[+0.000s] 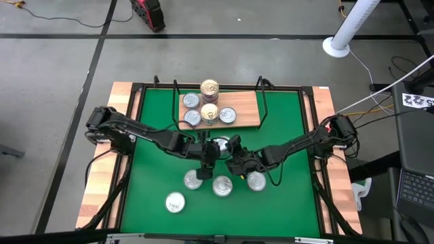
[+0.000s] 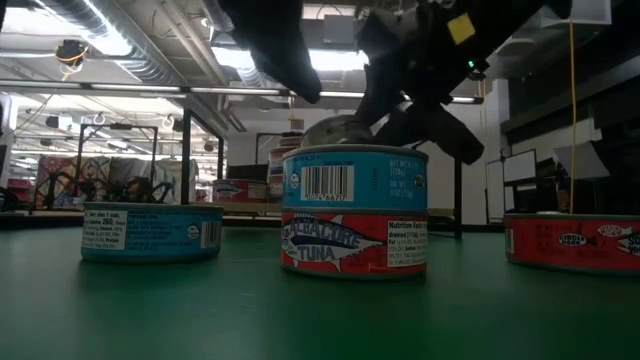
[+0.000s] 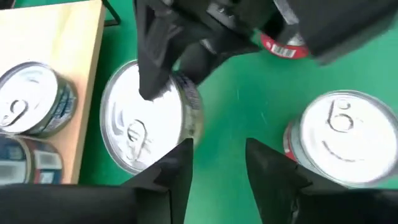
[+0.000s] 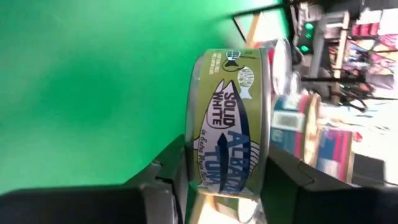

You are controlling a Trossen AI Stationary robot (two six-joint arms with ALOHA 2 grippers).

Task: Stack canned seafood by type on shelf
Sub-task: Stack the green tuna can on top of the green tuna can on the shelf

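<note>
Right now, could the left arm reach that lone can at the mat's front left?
Probably yes: the left gripper is open and empty, and the lone can sits with nothing crowding it.

Many tins (image 1: pixel 175 201), one shelf (image 1: pixel 247 108)

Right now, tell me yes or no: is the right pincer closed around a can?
Yes. In the right wrist view, the right pincer has its fingers on both sides of a green-labelled albacore tuna can.

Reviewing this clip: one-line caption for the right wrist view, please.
Right gripper clamps a green-labelled albacore tuna can between its fingers above the green mat.
</note>
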